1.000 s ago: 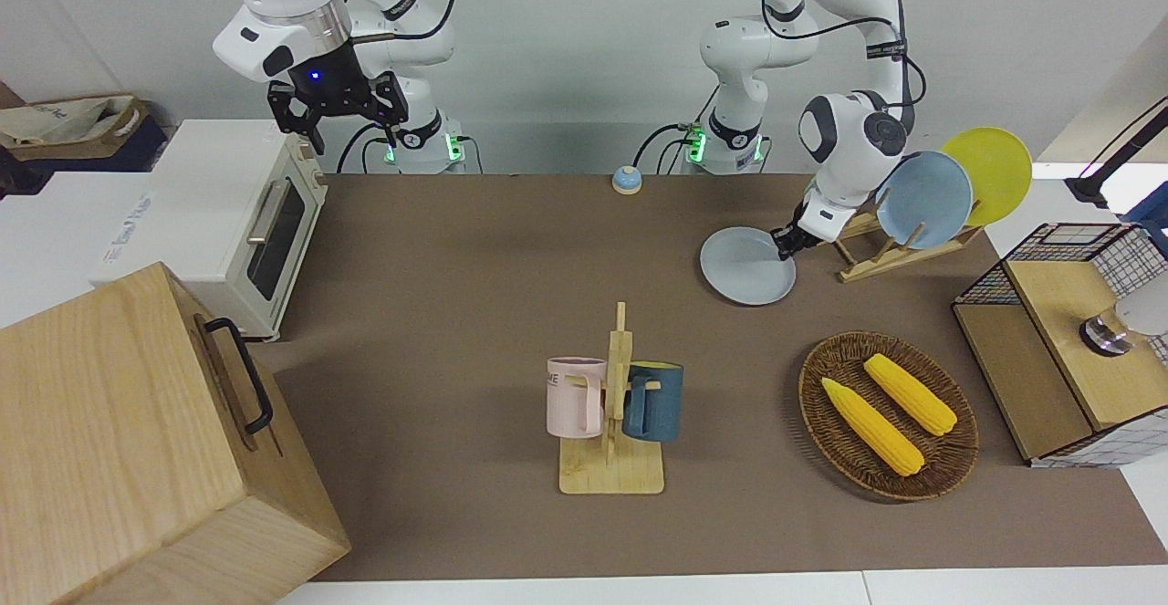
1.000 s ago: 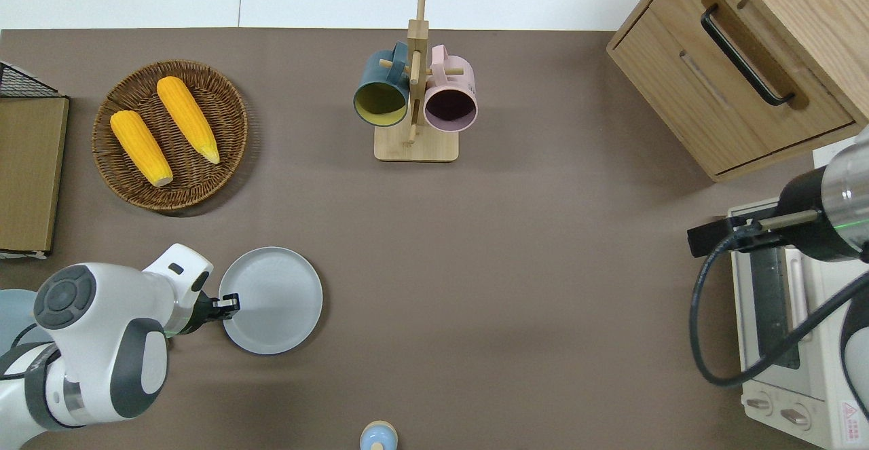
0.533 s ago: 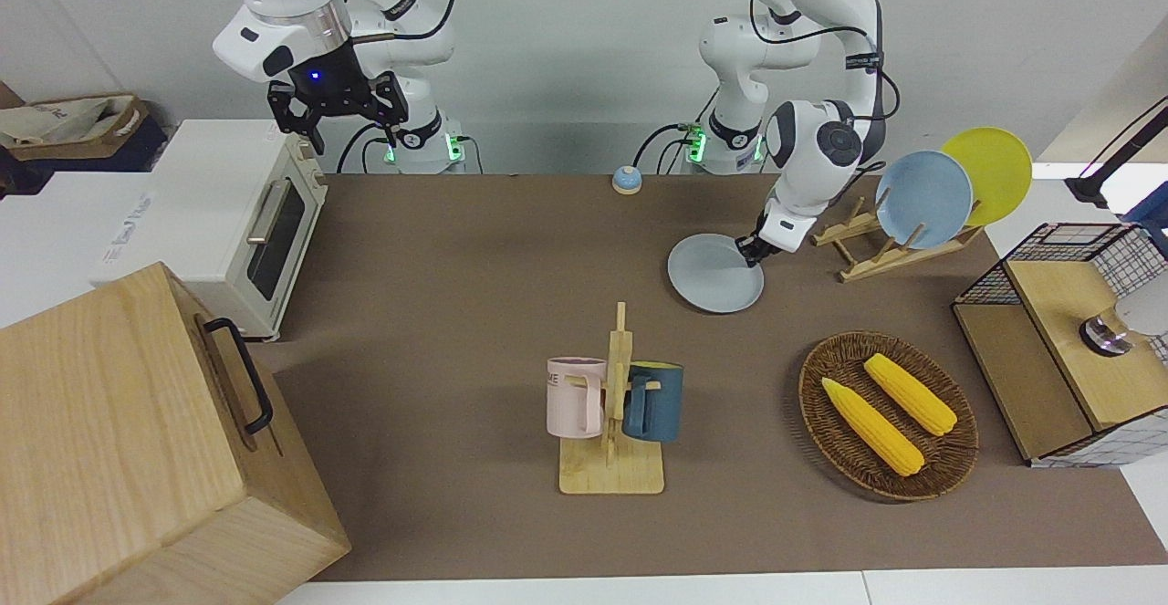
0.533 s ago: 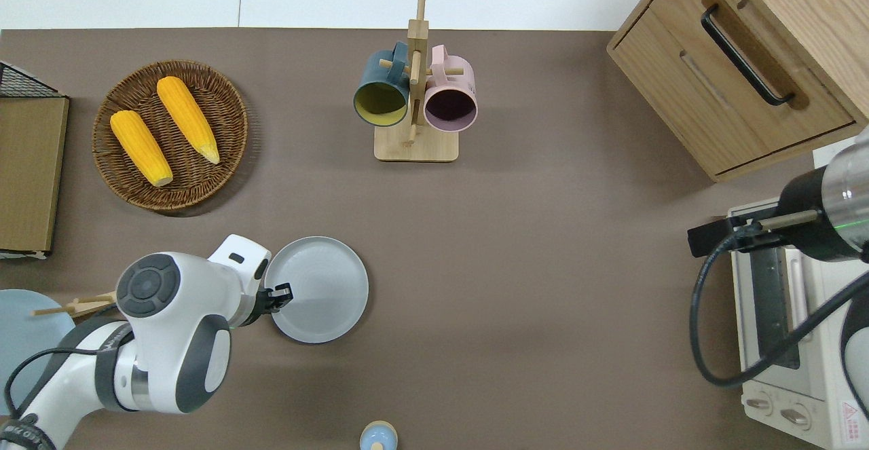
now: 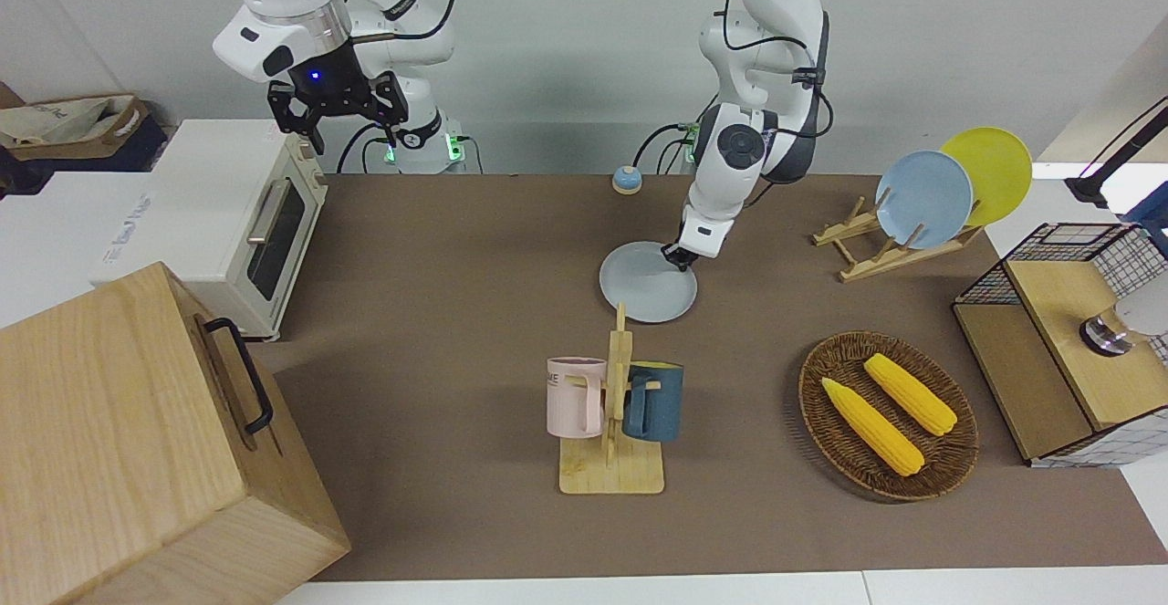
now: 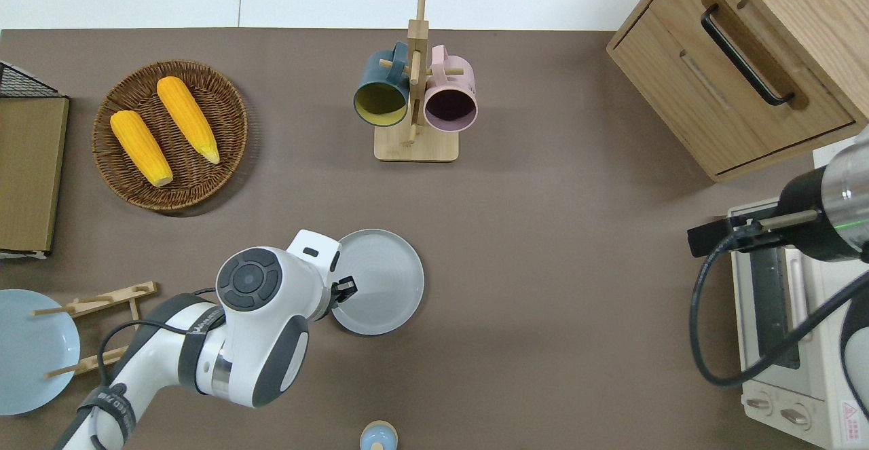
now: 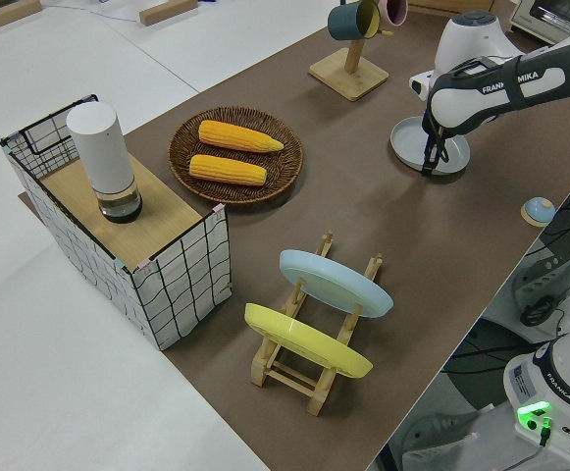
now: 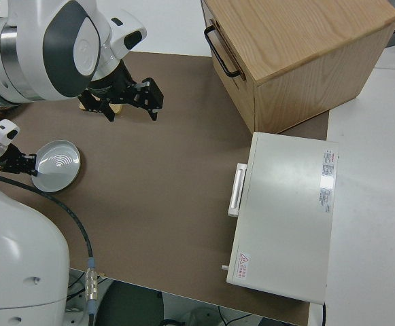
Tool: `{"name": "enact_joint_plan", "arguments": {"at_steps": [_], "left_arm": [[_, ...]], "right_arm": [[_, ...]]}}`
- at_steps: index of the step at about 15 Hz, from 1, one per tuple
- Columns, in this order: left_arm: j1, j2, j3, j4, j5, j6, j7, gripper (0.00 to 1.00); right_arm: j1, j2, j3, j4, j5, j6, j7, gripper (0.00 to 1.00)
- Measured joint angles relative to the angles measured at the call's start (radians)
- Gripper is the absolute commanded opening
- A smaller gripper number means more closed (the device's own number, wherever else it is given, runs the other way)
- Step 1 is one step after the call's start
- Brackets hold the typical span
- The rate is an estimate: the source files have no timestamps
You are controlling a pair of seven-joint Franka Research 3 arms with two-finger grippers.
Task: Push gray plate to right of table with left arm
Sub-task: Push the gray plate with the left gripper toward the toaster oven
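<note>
Gray plate (image 6: 380, 280): lying flat mid-table (image 6: 543, 287).
Left gripper (image 6: 344, 288): touching rim; fingers closed.
Advice: keeping contact low, pressing steadily sideways.

The left gripper (image 6: 344, 289) meets the rim of the gray plate (image 6: 380, 280), with its fingers together, and in the overhead view the wrist housing covers most of it. The toaster oven (image 6: 787, 341) runs off that view's edge. The sky-blue plate (image 6: 27, 351) is also cut by the edge there, and the wire basket (image 6: 20, 80) shows only a corner.
</note>
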Motion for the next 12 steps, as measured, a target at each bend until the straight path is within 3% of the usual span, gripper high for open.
{"name": "enact_joint_plan", "arguments": {"at_steps": [6,12], "left_arm": [[-0.106,0.030,-0.009,0.041,0.000,0.001,-0.135,0.00],[-0.123,0.079,-0.115,0.099,0.000,0.002,-0.294,0.00]], "right_arm": [[0.000,0.000,0.000,0.000,0.000,0.000,0.000,0.983],[0.000,0.000,0.000,0.000,0.000,0.000,0.000,0.983]]}}
